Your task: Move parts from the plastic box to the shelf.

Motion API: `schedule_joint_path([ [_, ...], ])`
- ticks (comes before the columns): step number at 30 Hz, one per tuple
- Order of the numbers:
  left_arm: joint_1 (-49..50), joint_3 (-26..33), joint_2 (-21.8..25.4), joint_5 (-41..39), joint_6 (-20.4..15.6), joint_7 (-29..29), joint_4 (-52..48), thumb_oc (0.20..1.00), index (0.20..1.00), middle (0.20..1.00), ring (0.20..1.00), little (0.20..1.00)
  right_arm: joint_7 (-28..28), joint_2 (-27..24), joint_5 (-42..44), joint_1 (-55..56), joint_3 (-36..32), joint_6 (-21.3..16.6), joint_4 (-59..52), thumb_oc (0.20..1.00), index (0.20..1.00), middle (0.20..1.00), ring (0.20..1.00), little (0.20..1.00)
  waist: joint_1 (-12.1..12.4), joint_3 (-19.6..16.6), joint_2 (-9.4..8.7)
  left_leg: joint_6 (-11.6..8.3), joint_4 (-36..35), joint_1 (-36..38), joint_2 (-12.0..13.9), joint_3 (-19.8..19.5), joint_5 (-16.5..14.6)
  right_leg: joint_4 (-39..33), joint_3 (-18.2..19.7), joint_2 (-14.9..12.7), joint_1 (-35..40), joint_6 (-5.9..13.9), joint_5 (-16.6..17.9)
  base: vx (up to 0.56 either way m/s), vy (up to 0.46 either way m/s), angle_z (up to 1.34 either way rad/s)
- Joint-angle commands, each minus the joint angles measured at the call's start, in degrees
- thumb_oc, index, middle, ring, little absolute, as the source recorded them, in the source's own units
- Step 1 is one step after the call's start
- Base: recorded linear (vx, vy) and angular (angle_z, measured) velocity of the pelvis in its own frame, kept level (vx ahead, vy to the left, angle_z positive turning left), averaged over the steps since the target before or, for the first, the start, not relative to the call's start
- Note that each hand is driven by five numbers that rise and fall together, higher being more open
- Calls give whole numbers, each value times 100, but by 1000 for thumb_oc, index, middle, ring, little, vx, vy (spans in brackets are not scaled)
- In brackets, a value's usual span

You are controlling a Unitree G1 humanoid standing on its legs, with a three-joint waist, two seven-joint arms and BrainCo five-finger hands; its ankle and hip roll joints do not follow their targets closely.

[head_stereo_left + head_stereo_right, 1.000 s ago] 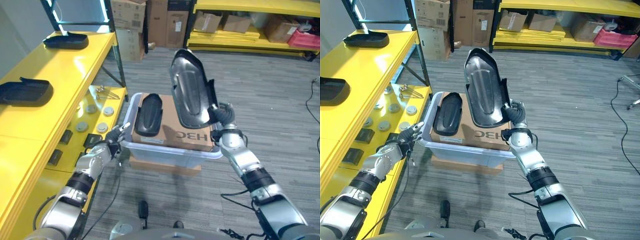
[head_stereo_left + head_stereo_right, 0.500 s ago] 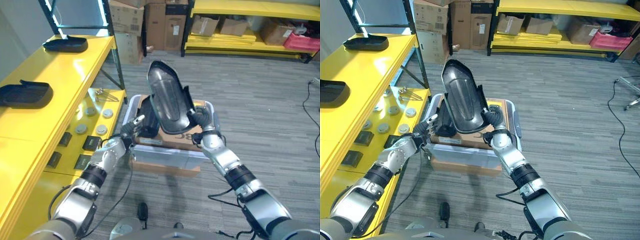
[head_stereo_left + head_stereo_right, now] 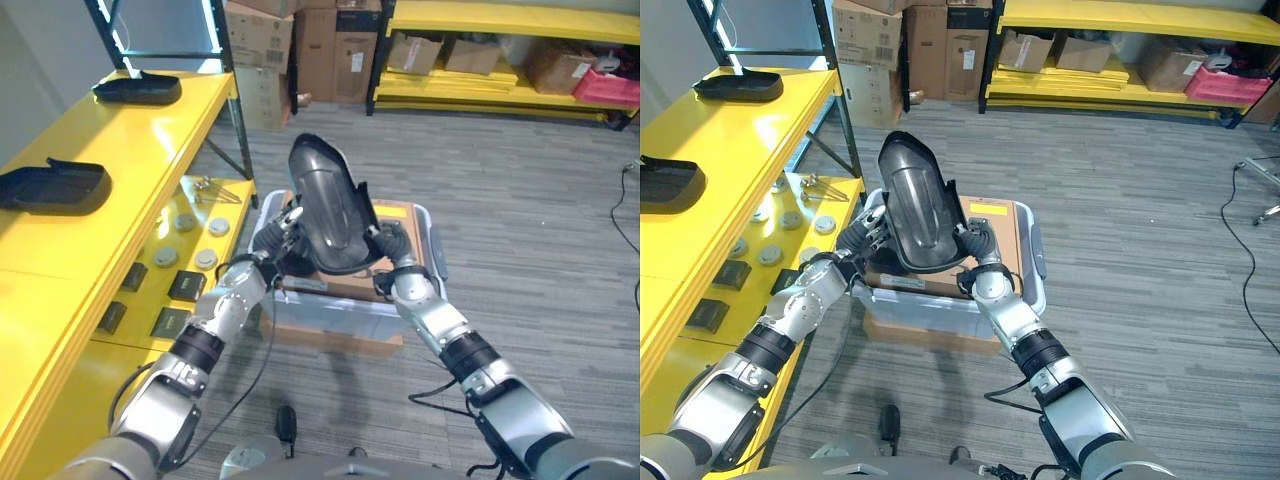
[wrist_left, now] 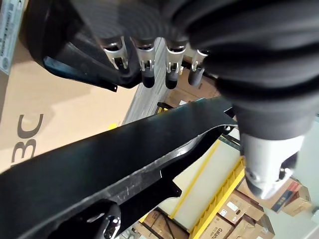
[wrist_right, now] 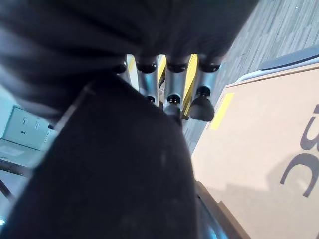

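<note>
Glossy black part (image 3: 327,218) held upright above the plastic box (image 3: 430,243), tilted toward 11 o'clock. Gripped at its lower right edge by the right hand (image 3: 392,247), fingers curled round the rim. Close by its left side, not yet touching, the left hand (image 3: 278,236), fingers straight, not closed. At 9 to 10 o'clock, yellow shelf (image 3: 110,190) carrying two more black parts (image 3: 56,186), well apart from each other.

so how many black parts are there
4: far part and near part on the yellow shelf, held part in the right hand, last part in the plastic box, mostly hidden
</note>
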Motion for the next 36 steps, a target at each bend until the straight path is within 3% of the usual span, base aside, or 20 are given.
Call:
schedule_joint_path([
  [1,-503,-285,-163,-17,-294,-134,326,1000,1000,1000,1000,1000,9,107,40,-417,-33,-347,96,200,200,200,200,200,207,-533,-131,-56,152,397,-98,-67,-996,152,-49,-267,-512,378,-38,0,0,0],
  [13,-570,-890,-297,745,176,-209,293,1000,1000,1000,1000,1000,-16,336,188,-551,163,-333,131,200,200,200,200,200,191,-560,-121,-28,105,443,-112,-69,-997,140,-36,-264,-495,386,-43,0,0,0],
  [20,-636,-1208,-491,800,276,-142,214,1000,1000,1000,1000,1000,39,554,281,-708,328,-207,280,200,200,200,200,200,184,-572,-107,-12,99,474,-111,-52,-1008,156,-32,-267,-480,381,-61,0,0,0],
  [24,-649,-1308,-546,981,113,-135,165,1000,1000,1000,1000,1000,113,715,268,-707,459,-111,251,200,200,200,200,200,174,-570,-101,-5,102,482,-114,-34,-1020,171,-21,-268,-484,379,-79,0,0,0],
  [25,-650,-1323,-538,1053,99,-114,131,834,834,834,834,834,126,731,255,-704,473,-98,243,200,200,200,200,200,174,-571,-99,-5,102,483,-111,-31,-1024,172,-20,-267,-483,377,-85,0,0,0],
  [26,-649,-1332,-535,1103,100,-116,109,533,533,533,533,533,141,747,243,-700,490,-90,238,200,200,200,200,200,175,-570,-99,-4,101,486,-112,-29,-1025,174,-19,-266,-481,376,-88,0,0,0],
  [27,-656,-1351,-529,1134,73,-152,95,288,288,288,288,288,149,772,238,-701,517,-78,243,200,200,200,200,200,179,-569,-98,-3,103,487,-115,-32,-1025,174,-20,-267,-477,376,-89,0,0,0],
  [28,-654,-1388,-517,1211,11,-198,76,200,200,200,200,200,163,788,241,-705,555,-68,236,200,200,200,200,200,183,-566,-98,-5,102,490,-117,-38,-1026,173,-17,-265,-470,374,-93,0,0,0],
  [36,-653,-1499,-465,1210,21,-127,-270,200,200,200,200,200,123,879,361,-751,667,55,212,200,200,200,200,200,225,-564,-76,-10,87,515,-124,-60,-1013,167,-49,-278,-440,376,-87,0,0,0],
])
